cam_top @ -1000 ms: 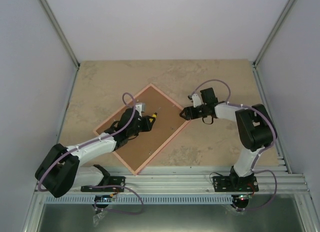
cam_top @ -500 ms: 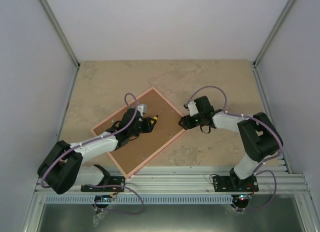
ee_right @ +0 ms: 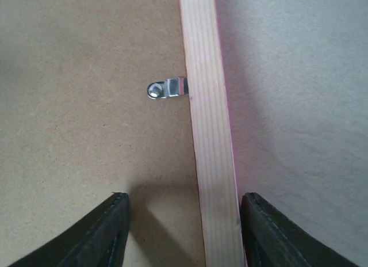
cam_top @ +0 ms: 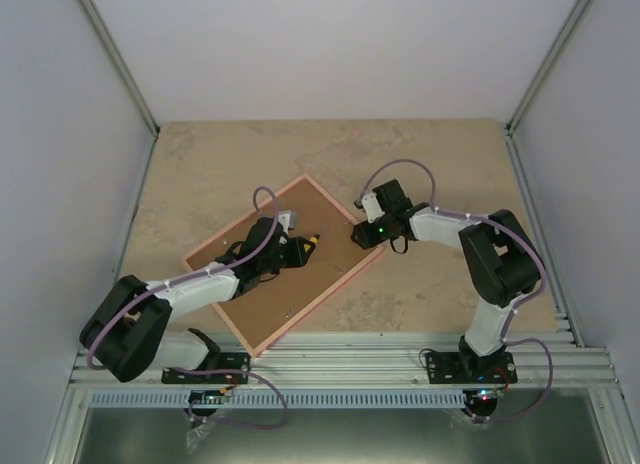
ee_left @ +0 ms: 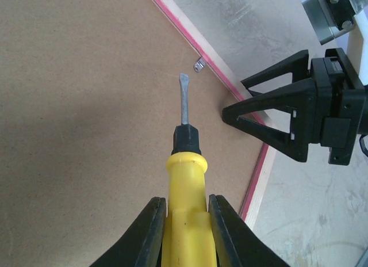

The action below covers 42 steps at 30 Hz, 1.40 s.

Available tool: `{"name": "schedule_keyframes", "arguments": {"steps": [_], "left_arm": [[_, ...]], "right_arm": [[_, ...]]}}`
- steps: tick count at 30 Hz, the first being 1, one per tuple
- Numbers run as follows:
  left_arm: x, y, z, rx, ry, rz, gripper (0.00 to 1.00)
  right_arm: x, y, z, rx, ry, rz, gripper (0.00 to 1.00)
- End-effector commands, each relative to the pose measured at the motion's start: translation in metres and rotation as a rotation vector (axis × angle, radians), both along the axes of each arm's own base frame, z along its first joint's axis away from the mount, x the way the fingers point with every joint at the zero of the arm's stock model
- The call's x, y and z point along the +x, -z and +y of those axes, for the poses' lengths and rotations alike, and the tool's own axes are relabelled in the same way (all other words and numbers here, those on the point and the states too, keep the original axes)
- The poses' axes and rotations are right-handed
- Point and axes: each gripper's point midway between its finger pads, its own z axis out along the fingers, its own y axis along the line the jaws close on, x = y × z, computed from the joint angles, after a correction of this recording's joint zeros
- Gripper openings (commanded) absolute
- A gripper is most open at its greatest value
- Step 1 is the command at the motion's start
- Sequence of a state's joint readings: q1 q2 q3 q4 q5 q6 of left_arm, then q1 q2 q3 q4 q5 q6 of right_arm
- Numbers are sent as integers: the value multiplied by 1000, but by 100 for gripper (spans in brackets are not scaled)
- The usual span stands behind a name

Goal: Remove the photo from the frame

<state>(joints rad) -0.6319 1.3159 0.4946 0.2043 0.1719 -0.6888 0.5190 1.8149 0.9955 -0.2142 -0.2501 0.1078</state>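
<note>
The pink frame (cam_top: 318,304) lies face down on the table with its brown backing board (cam_top: 270,304) up. The photo is hidden under the board. My left gripper (cam_top: 295,246) is shut on a yellow screwdriver (ee_left: 185,180). Its blade points at a metal tab (ee_left: 199,64) on the frame's right rail and stops just short of it. My right gripper (cam_top: 358,234) is open and straddles that rail (ee_right: 207,134), one finger over the board (ee_right: 86,106) and one over the table. The tab (ee_right: 167,87) lies just ahead of it. The right gripper also shows in the left wrist view (ee_left: 233,96).
The beige stone-patterned table (cam_top: 430,154) ends at grey walls with metal posts on the left, back and right. A metal rail (cam_top: 350,369) with the arm bases runs along the near edge. More small tabs dot the backing board.
My right gripper has moved left and now sits over the frame's right rail. The frame has slid slightly left. The left gripper still holds the screwdriver, shifted a little.
</note>
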Motion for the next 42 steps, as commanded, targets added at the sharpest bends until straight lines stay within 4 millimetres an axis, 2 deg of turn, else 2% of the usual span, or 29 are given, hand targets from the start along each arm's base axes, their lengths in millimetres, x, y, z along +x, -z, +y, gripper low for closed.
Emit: {"name": "schedule_keyframes", "arguments": {"steps": [1,6,8,16,19,22,25,28,33,42], "left_arm": [[8,-17,-9,-49,13,-36,0],[9,-15,-12,-48,20,-23,0],[10,-15,-14,-50,21,-19,0],[15,-13,-27,-39,33,-1,0],[17,-15,-37,-34,47,-1,0],[20,-14,-46,-31,60,6,0],[22,-12,-54,-23,72,14,0],[23,-11,-65,-11,94,15,0],[24,0,-85,29,139,35,0],[27,9,-108,46,178,42,0]], "right_arm": [[0,9,-3,-40,-19,4,51],[4,13,-14,-42,36,8,32],[5,16,-21,-48,68,15,21],[15,13,-57,-37,249,5,2],[16,9,-68,-31,306,-6,1],[13,7,-71,-21,326,-4,0],[3,14,-73,-8,347,20,1],[-5,18,-72,15,354,47,0],[-11,12,-69,71,368,45,1],[-9,7,-69,76,369,26,1]]}}
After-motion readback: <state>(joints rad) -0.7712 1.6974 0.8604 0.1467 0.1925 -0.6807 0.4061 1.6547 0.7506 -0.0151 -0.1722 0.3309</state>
